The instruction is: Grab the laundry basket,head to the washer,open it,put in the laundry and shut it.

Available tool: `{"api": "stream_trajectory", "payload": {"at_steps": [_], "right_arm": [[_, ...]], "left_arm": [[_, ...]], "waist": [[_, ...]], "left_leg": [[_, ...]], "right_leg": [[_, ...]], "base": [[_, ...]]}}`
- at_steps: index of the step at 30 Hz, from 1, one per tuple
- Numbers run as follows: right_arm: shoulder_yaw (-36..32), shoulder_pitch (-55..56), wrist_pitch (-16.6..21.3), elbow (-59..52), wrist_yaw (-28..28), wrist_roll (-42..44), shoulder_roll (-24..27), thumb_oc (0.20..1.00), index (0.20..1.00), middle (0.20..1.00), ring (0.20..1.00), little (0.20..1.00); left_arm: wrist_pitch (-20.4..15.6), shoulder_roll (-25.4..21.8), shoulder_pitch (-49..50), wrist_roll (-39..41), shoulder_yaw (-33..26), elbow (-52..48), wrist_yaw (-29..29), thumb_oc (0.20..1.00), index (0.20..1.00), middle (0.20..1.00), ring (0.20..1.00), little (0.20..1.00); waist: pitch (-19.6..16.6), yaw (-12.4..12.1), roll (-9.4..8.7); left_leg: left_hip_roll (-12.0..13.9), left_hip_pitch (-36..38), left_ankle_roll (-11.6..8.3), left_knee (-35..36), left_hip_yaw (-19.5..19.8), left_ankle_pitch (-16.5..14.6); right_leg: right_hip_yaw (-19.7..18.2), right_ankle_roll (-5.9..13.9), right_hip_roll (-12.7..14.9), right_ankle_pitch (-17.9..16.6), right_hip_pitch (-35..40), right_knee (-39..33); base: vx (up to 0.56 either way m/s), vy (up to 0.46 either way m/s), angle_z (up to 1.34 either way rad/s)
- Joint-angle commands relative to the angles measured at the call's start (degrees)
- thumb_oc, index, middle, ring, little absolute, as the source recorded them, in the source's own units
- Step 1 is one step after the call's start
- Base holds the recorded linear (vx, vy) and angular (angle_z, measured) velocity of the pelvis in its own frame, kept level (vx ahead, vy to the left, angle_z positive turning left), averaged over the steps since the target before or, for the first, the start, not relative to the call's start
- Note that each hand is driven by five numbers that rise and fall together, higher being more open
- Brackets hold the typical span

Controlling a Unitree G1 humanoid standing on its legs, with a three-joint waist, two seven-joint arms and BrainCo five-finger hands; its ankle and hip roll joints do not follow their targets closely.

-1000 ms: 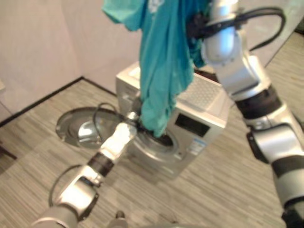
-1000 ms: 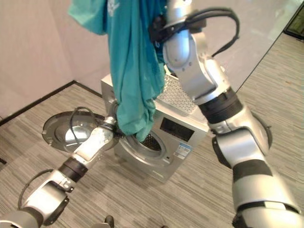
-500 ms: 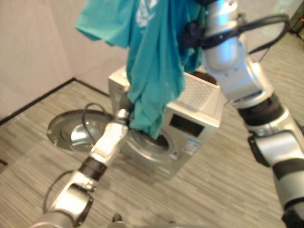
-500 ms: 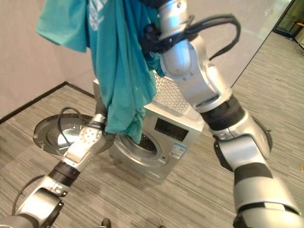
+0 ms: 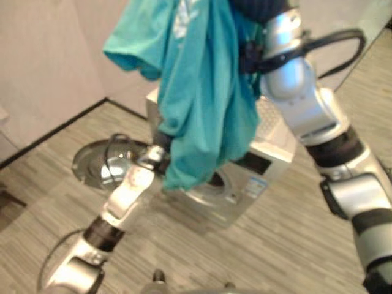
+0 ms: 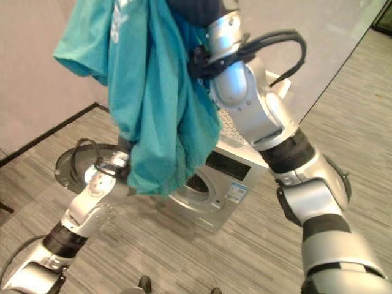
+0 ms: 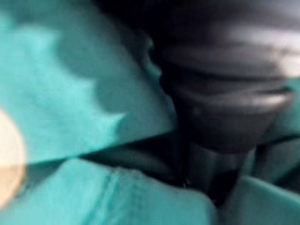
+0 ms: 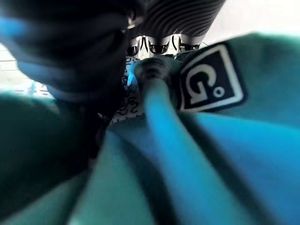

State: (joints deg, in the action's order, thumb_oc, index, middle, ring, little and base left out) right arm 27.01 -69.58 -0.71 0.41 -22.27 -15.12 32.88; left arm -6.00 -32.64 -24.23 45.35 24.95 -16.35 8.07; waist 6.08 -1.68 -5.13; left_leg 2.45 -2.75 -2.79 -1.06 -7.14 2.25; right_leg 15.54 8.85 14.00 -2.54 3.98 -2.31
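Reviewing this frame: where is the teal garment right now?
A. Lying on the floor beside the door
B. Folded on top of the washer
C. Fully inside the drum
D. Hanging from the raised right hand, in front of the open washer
D: the teal garment hangs from the raised right hand, whose fingers pinch it, its lower end in front of the washer, whose door is swung open.

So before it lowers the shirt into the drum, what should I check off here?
1. Washer door open: ok, swung wide to the robot's left.
2. Shirt held by right hand: ok, bunched at its fingers.
3. Shirt hem over the drum opening: cannot tell, cloth hides it.
4. Left hand free of the shirt: cannot tell, cloth covers its fingers.
5. Shirt clear of door: ok.
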Motion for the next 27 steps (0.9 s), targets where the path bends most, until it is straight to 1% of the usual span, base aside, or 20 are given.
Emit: {"api": "stream_trajectory", "payload": {"at_steps": [1, 3, 7, 8, 9, 10, 11, 12, 16, 17, 22, 23, 27], "right_arm": [[-1.7, -2.7, -0.3, -1.5, -0.7, 0.9, 2.4, 0.2, 0.2, 0.2, 0.2, 0.2], [-1.9, -2.6, -0.4, -1.5, -1.0, 0.7, 2.6, 0.2, 0.2, 0.2, 0.2, 0.2], [-2.3, -2.3, -0.3, -1.2, -1.2, 1.0, 2.5, 0.2, 0.2, 0.2, 0.2, 0.2], [-2.6, -2.2, 0.0, -1.1, -1.2, 1.7, 1.8, 0.2, 0.2, 0.2, 0.2, 0.2], [-2.6, -2.2, 0.1, -1.1, -1.2, 1.7, 1.9, 0.2, 0.2, 0.2, 0.2, 0.2], [-2.9, -2.3, 0.4, -1.4, -1.2, 2.0, 1.5, 0.2, 0.2, 0.2, 0.2, 0.2], [-2.9, -2.3, 0.4, -1.5, -1.2, 2.0, 1.7, 0.2, 0.2, 0.2, 0.2, 0.2], [-3.1, -2.2, 0.6, -1.8, -1.4, 2.2, 1.2, 0.2, 0.2, 0.2, 0.2, 0.2], [-3.1, -2.4, 1.2, -1.6, -1.5, 2.6, 0.4, 0.2, 0.2, 0.2, 0.2, 0.2], [-2.6, -2.6, 1.4, -1.2, -1.5, 2.9, -0.3, 0.2, 0.2, 0.2, 0.2, 0.2], [-2.3, -2.7, 1.9, -1.2, -1.4, 3.3, -0.7, 0.2, 0.2, 0.2, 0.2, 0.2], [-2.0, -3.0, 2.1, -0.8, -1.4, 3.6, -0.8, 0.2, 0.2, 0.2, 0.2, 0.2], [-1.9, -3.2, 2.2, -0.4, -1.3, 3.7, -0.7, 0.2, 0.2, 0.2, 0.2, 0.2]], "left_arm": [[-3.5, -0.9, -3.6, 3.4, -0.8, -3.8, -1.3, 1.0, 1.0, 1.0, 1.0, 1.0], [-3.1, -1.4, -4.5, 3.2, 0.2, -4.8, -1.6, 1.0, 1.0, 1.0, 1.0, 1.0], [-2.4, 0.2, -5.9, 1.8, 2.0, -3.3, -1.4, 1.0, 1.0, 1.0, 1.0, 1.0], [-1.5, 3.6, -7.7, -0.2, 3.5, -0.1, -1.1, 1.0, 1.0, 1.0, 1.0, 1.0], [-1.6, 3.7, -7.8, -0.3, 3.6, 0.0, -1.1, 1.0, 1.0, 1.0, 1.0, 1.0], [-1.0, 5.7, -9.1, -1.9, 4.2, 2.2, -0.7, 1.0, 1.0, 1.0, 1.0, 1.0], [-1.2, 6.1, -9.5, -2.1, 4.4, 2.7, -0.7, 1.0, 1.0, 1.0, 1.0, 1.0], [-1.1, 8.3, -11.0, -3.2, 5.1, 4.8, -0.2, 1.0, 1.0, 1.0, 1.0, 1.0], [-2.0, 11.4, -14.3, -4.6, 6.3, 8.4, 0.0, 1.0, 1.0, 1.0, 1.0, 1.0], [-2.8, 13.6, -16.2, -4.8, 6.8, 11.3, 0.9, 1.0, 1.0, 1.0, 1.0, 1.0], [-3.6, 15.6, -18.6, -5.9, 6.9, 13.9, 1.7, 1.0, 1.0, 1.0, 1.0, 1.0], [-4.1, 16.5, -20.5, -6.2, 6.9, 15.4, 2.1, 1.0, 1.0, 1.0, 1.0, 1.0], [-4.5, 17.3, -21.9, -6.4, 6.9, 16.7, 2.4, 1.0, 1.0, 1.0, 1.0, 1.0]], "waist": [[0.1, -1.7, 0.18], [1.0, -1.8, 0.27], [1.5, -1.7, 0.23], [1.3, -1.2, 0.15], [1.3, -1.3, 0.18], [1.2, -0.9, 0.07], [1.2, -1.0, 0.16], [0.8, -0.6, 0.0], [0.2, -0.1, -0.16], [-0.2, 0.3, -0.38], [-0.7, 0.7, -0.48], [-1.2, 1.0, -0.48], [-1.7, 1.1, -0.39]], "left_leg": [[0.1, -1.5, 3.44, -3.9, 5.0, -8.8], [-0.1, -2.0, 3.44, -4.1, 5.2, -8.7], [-0.2, -2.0, 3.41, -3.9, 5.5, -8.5], [-0.3, -1.9, 3.35, -3.4, 5.5, -8.3], [-0.3, -1.9, 3.35, -3.4, 5.5, -8.3], [-0.3, -1.8, 3.38, -3.0, 5.4, -8.2], [-0.3, -1.8, 3.39, -2.9, 5.5, -8.1], [-0.3, -1.7, 3.36, -2.5, 5.5, -8.1], [-0.2, -1.4, 3.29, -1.7, 5.4, -7.8], [-0.2, -1.2, 3.25, -1.4, 5.3, -7.7], [-0.1, -0.6, 3.29, -1.0, 5.0, -7.8], [-0.1, -0.2, 3.29, -0.8, 4.8, -7.9], [0.0, 0.3, 3.3, -0.7, 4.5, -8.0]], "right_leg": [[-1.2, -0.49, 0.6, 3.1, -3.1, 5.3], [-1.1, -0.52, 0.8, 3.2, -3.5, 5.7], [-0.7, -0.53, 0.9, 3.2, -3.5, 5.9], [-0.6, -0.53, 0.9, 3.2, -3.5, 5.8], [-0.6, -0.53, 0.9, 3.2, -3.5, 5.8], [-0.7, -0.51, 0.8, 3.1, -3.7, 5.7], [-0.7, -0.51, 0.8, 3.1, -3.7, 5.7], [-0.7, -0.46, 0.7, 3.1, -3.8, 5.6], [-0.7, -0.37, 0.7, 3.2, -3.9, 5.4], [-0.9, -0.35, 0.5, 3.2, -3.9, 5.4], [-1.0, -0.23, 0.5, 3.2, -4.0, 5.6], [-1.2, -0.11, 0.4, 3.3, -3.9, 5.6], [-1.3, -0.06, 0.3, 3.4, -3.8, 5.6]], "base": [[-0.07, 0.006, 0.06], [-0.05, 0.001, 0.09], [-0.01, 0.004, 0.12], [0.0, 0.013, 0.04], [0.0, 0.023, 0.03], [0.0, 0.0, 0.0], [0.0, 0.0, 0.0], [0.0, 0.0, 0.0], [0.0, 0.0, 0.0], [0.0, 0.0, 0.0], [0.0, 0.0, 0.0], [0.0, 0.0, 0.0], [0.0, 0.0, 0.0]]}}
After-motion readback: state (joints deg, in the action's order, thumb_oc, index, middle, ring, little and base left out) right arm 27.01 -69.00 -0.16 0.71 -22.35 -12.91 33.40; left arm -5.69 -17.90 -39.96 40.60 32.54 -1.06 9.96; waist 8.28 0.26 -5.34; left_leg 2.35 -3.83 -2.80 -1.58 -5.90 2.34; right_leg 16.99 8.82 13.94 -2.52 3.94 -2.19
